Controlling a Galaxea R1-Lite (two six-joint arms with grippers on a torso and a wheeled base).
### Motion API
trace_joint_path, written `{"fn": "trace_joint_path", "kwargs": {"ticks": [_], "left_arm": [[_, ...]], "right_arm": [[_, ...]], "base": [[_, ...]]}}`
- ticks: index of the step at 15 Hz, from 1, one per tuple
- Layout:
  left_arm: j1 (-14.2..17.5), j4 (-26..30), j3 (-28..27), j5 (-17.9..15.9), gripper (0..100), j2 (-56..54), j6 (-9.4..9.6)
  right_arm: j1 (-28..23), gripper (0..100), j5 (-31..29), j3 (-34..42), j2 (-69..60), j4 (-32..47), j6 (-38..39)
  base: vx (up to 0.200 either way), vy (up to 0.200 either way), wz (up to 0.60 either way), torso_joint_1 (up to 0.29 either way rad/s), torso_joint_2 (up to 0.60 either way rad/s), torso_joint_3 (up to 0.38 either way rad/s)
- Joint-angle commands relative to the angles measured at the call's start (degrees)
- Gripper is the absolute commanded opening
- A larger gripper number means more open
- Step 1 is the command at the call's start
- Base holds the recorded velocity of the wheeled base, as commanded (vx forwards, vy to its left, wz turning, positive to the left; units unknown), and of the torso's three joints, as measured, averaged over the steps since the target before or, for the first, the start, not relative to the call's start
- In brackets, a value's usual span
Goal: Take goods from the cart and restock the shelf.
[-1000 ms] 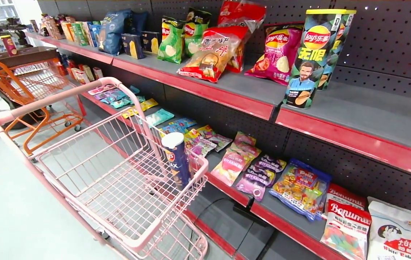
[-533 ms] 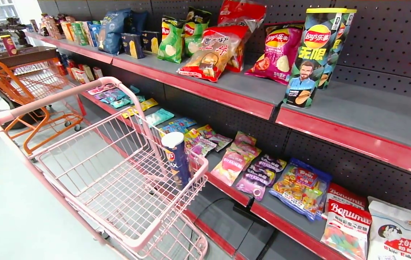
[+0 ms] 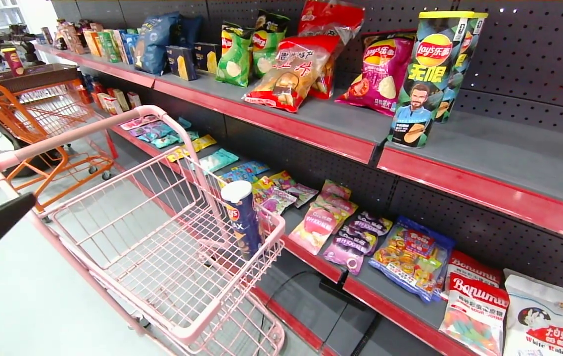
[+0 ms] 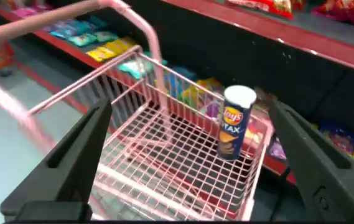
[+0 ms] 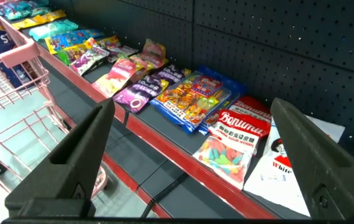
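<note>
A blue chip can [image 3: 243,217] stands upright in the far corner of the pink cart [image 3: 88,130], lower middle of the head view, against the wire wall nearest the shelf [image 3: 484,143]. The left hand [image 4: 190,115] hangs beside the cart, fingers [image 4: 71,162] spread wide, gripping nothing. The right hand [image 5: 192,109], wide too and bare, faces the candy bags [image 5: 133,74] lying on its lower tier at lower right

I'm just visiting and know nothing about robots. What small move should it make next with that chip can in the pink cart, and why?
Probably lower the left claw toward the chip can. The can stands upright in a corner of the pink cart, the only item in it. The claw is open, holds nothing, and faces the can from a distance.
</note>
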Motion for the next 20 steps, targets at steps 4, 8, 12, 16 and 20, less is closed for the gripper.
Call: {"fn": "trace_joint_path", "kwargs": {"ticks": [4, 8, 12, 16, 20], "left_arm": [[3.11, -11.14, -4.36, -21.0, 100, 37.5, 14.83], [2.41, -24.32, -5.86, -25.57, 100, 51.47, 18.08], [-1.55, -29.33, -10.34, -28.38, 100, 60.7, 18.08], [-6.03, -30.3, -18.16, -28.38, 100, 67.91, 17.73], [-9.54, -30.47, -23.26, -27.94, 100, 72.57, 16.59]], "right_arm": [[0.0, 100, 0.02, 0.0, 0.07, -0.01, -0.14], [0.0, 100, 0.02, 0.0, 0.07, -0.01, -0.14], [0.0, 100, 0.11, 0.0, 0.07, -0.01, -0.23], [0.0, 100, 0.11, 0.0, 0.07, -0.01, -0.32], [0.0, 100, 0.11, 0.0, 0.07, -0.01, -0.32]], "base": [[0.0, 0.0, 0.0, 0.0, 0.0, 0.0], [0.0, 0.0, 0.0, 0.0, 0.0, 0.0], [0.0, 0.0, 0.0, 0.0, 0.0, 0.0], [0.0, 0.0, 0.0, 0.0, 0.0, 0.0], [0.0, 0.0, 0.0, 0.0, 0.0, 0.0]]}}
